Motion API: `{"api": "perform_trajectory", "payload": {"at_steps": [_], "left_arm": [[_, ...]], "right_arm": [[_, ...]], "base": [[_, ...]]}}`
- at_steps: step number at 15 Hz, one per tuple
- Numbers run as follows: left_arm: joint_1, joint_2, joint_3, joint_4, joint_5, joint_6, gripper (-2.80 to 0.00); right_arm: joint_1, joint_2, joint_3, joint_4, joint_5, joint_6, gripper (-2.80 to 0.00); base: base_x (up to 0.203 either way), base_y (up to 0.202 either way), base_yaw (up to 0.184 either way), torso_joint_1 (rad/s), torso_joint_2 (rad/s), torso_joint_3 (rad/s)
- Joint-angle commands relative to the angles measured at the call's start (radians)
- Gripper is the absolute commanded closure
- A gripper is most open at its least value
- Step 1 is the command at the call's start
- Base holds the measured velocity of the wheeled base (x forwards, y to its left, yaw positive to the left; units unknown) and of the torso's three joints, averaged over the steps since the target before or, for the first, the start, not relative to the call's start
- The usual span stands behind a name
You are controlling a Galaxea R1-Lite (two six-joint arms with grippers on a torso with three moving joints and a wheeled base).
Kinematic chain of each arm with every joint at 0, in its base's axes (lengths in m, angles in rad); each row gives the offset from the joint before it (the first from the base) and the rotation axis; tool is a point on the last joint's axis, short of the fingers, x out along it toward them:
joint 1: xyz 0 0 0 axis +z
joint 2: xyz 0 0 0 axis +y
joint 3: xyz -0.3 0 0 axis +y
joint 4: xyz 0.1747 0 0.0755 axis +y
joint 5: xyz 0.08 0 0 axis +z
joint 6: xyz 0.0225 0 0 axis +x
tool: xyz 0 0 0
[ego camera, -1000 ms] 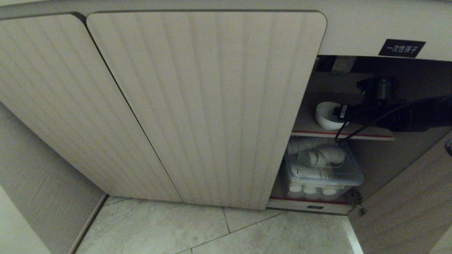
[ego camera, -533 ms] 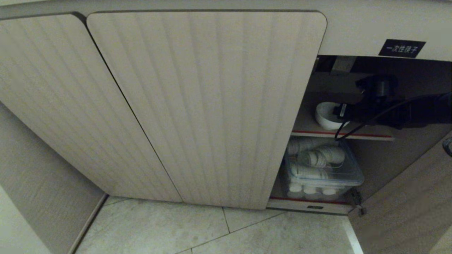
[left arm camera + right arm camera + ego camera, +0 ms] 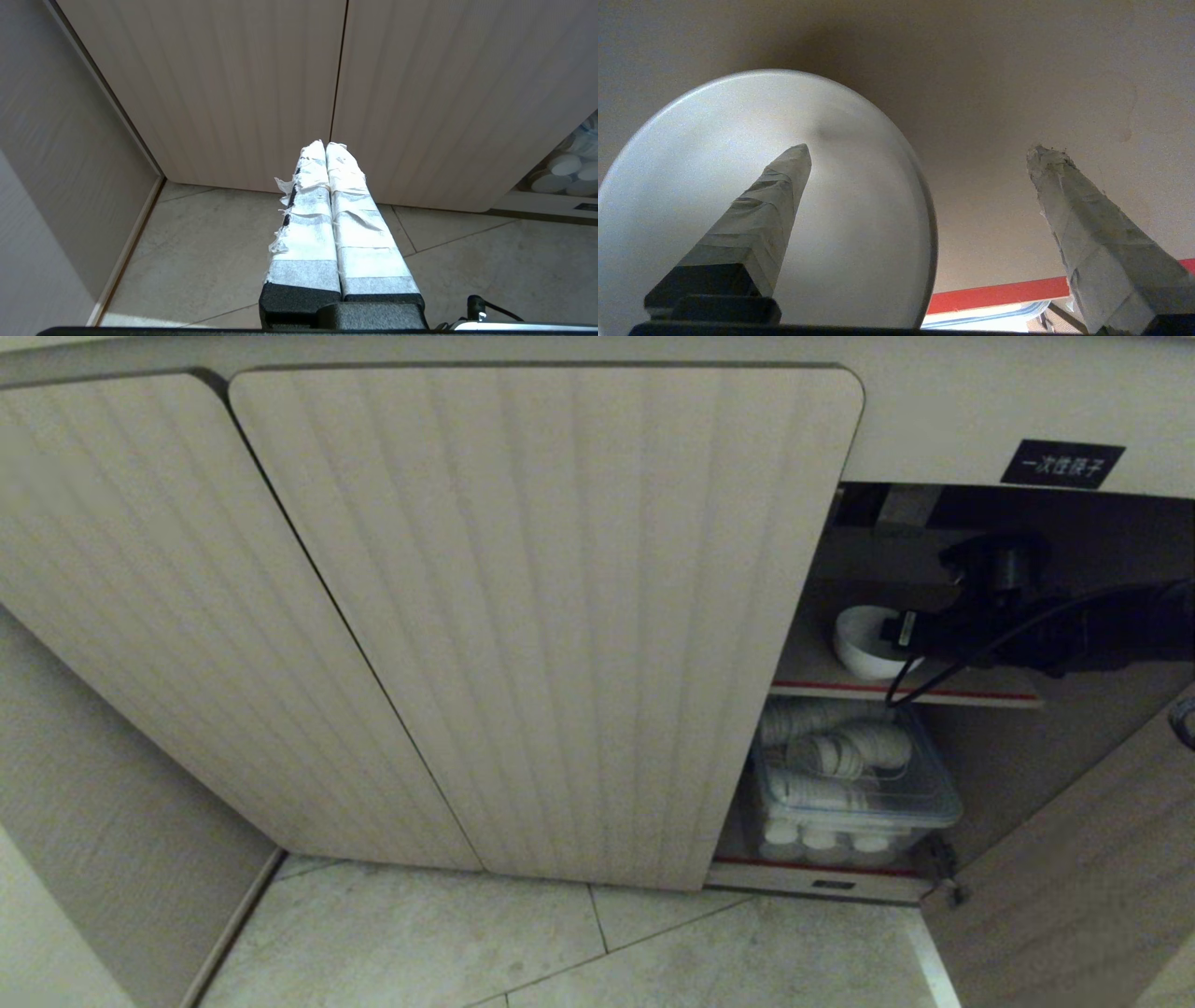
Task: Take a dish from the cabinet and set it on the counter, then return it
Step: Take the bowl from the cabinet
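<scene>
The dish (image 3: 861,642) sits on the upper shelf (image 3: 812,672) inside the cabinet (image 3: 551,616), toward the left end of the opening, close behind the edge of the shut ribbed door. The shelf's red front edge (image 3: 971,693) runs just below it.

The right gripper (image 3: 920,154) reaches in slanting down from the right, its jaws spread wide and astride the rim of the dish (image 3: 859,196): one taped finger (image 3: 761,219) hangs over the inside of the bowl, the other (image 3: 1087,233) stands well out over bare shelf. Neither finger can be seen pressing on the rim, so nothing is gripped. A black cable (image 3: 920,686) droops from the arm across the red edge.

Room is tight above, where the dark top of the opening hangs low over the wrist; to the right, the shelf is open along the arm. Below, a clear lidded box (image 3: 854,793) of ribbed white cups fills the lower compartment. The opened door (image 3: 1074,877) swings out at lower right. A black label (image 3: 1062,464) sits above the opening.

The left gripper (image 3: 325,145) hangs outside in front of the two shut doors, taped fingers pressed together, above the pale tiled floor (image 3: 579,943), near the corner where a side wall (image 3: 103,859) meets the cabinet.
</scene>
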Motion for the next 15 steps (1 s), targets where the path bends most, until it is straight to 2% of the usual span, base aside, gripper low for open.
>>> {"api": "perform_trajectory", "payload": {"at_steps": [1,12,13,15], "left_arm": [[0.000,0.000,0.000,0.000,0.001,-0.001,0.00],[0.000,0.000,0.000,0.000,0.001,-0.001,0.00],[0.000,0.000,0.001,0.000,0.001,-0.001,0.00],[0.000,0.000,-0.001,0.000,0.001,-0.001,0.00]], "right_arm": [[0.000,0.000,-0.001,-0.001,-0.001,0.001,-2.80],[0.001,0.005,-0.001,-0.001,-0.001,-0.002,-2.80],[0.001,0.005,-0.002,0.000,-0.001,-0.002,0.00],[0.001,0.005,-0.007,0.003,-0.001,-0.001,0.00]], "base": [[0.000,0.000,0.000,0.000,0.00,0.000],[0.000,0.000,0.000,0.000,0.00,0.000],[0.000,0.000,0.000,0.000,0.00,0.000],[0.000,0.000,0.000,0.000,0.00,0.000]]}}
